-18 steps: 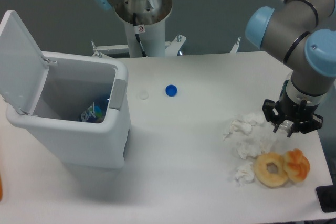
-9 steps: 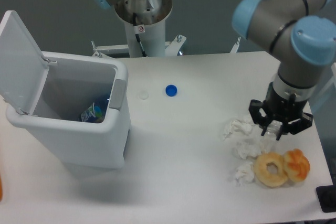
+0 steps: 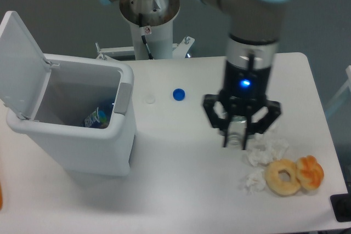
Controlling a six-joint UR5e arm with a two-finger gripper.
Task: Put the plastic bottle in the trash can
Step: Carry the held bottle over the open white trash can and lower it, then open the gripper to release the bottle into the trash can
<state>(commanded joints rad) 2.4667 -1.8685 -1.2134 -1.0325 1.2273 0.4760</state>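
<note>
The pick looked done and the drop was yet to come; the gripper (image 3: pixel 238 135) hung above the table (image 3: pixel 181 179) right of centre, its two fingers closed around the plastic bottle (image 3: pixel 236 133), which stood clamped between them and pointed downward; by my reading it was off the tabletop, though the single view made the height hard to call. The trash can (image 3: pixel 71 135) sat well apart at the left side, its flat lid (image 3: pixel 19 64) thrown back and the mouth wide open, so the crossing and the release were what remained; nothing stood in the straight line between claw and bin, in my judgement.

The bottle itself was small, clear and see-through, little more than a pale glint between the dark fingers; whether it carried a cap could not be made out from here. Being so light and slick, it would likely slip if the grip slackened.

Inside the bin a blue-printed packet (image 3: pixel 94 118) lay at the bottom; a small blue cap (image 3: pixel 178 95) rested on the table near the middle; crumpled tissues (image 3: pixel 263 154) and two doughnuts (image 3: pixel 296 175) lay just beside and below the claw.
</note>
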